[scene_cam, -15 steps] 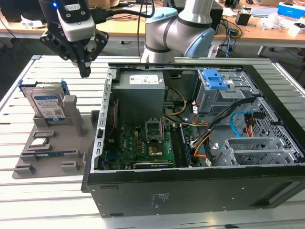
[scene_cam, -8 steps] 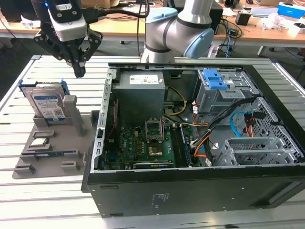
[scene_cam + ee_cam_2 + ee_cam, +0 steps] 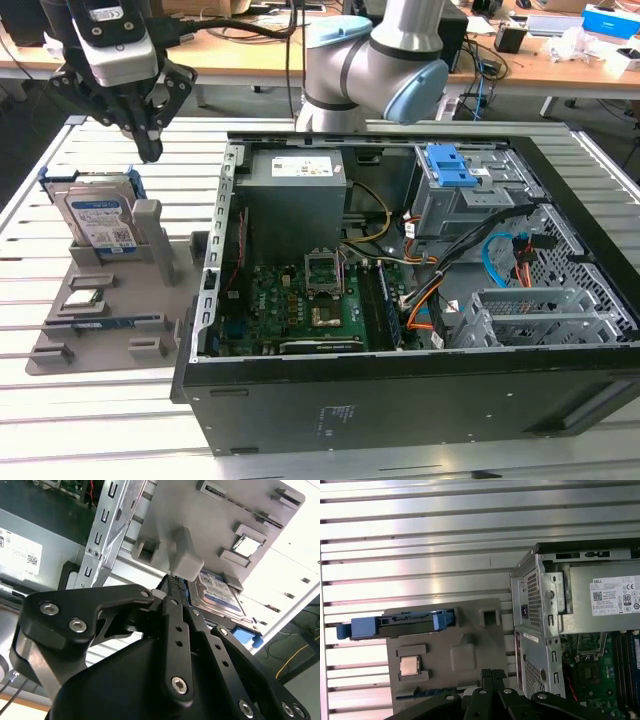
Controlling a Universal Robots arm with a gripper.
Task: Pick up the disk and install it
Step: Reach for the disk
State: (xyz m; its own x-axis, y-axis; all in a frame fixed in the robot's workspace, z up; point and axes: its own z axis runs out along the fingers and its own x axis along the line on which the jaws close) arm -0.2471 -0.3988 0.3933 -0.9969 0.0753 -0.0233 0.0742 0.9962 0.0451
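The robot arm's black fingers (image 3: 149, 150), pressed together and gripping nothing, hover over a slatted metal tabletop (image 3: 60, 430). Just below them and untouched, the flat silver hard drive with a white-and-blue label and blue plastic carrier (image 3: 100, 215) stands on edge in a grey plastic holder tray (image 3: 112, 346). A small square silver processor chip (image 3: 82, 298) lies in the same tray, farther from the fingers. An open black computer case (image 3: 400, 410) sits just beside the tray.

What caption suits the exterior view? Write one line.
Claw hovers near the disk propped in a grey tray, beside the open computer case.
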